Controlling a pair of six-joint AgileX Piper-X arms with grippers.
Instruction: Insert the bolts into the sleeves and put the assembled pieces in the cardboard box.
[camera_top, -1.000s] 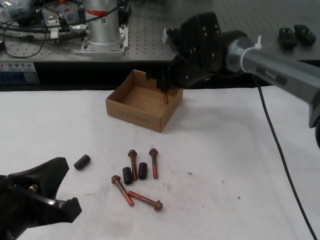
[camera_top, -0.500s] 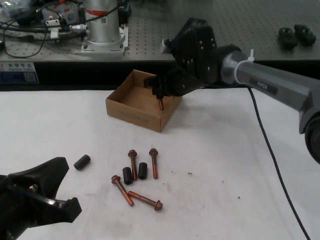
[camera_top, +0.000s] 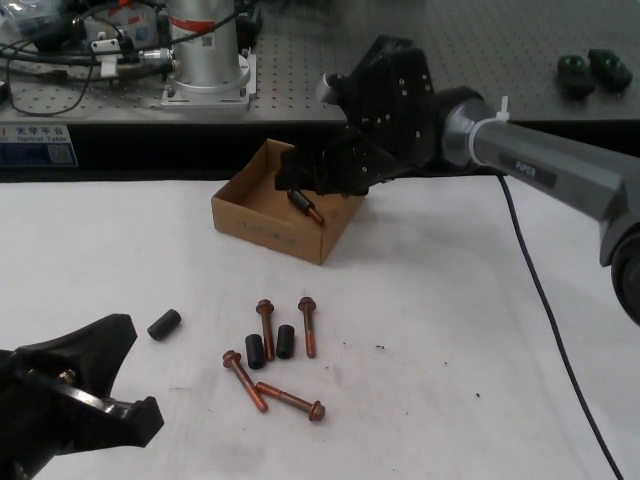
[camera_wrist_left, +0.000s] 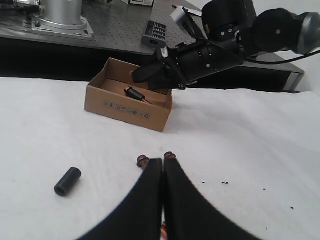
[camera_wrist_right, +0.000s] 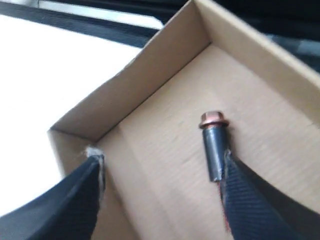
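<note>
Assembled bolt-and-sleeve went from hanging upright in the right end effector to lying inside the cardboard box; end effector released. One piece delivered; loose bolts, sleeves remained

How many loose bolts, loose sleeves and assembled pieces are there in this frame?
Loose bolts: 4
Loose sleeves: 3
Assembled pieces, in the box: 1
Total: 8
</note>
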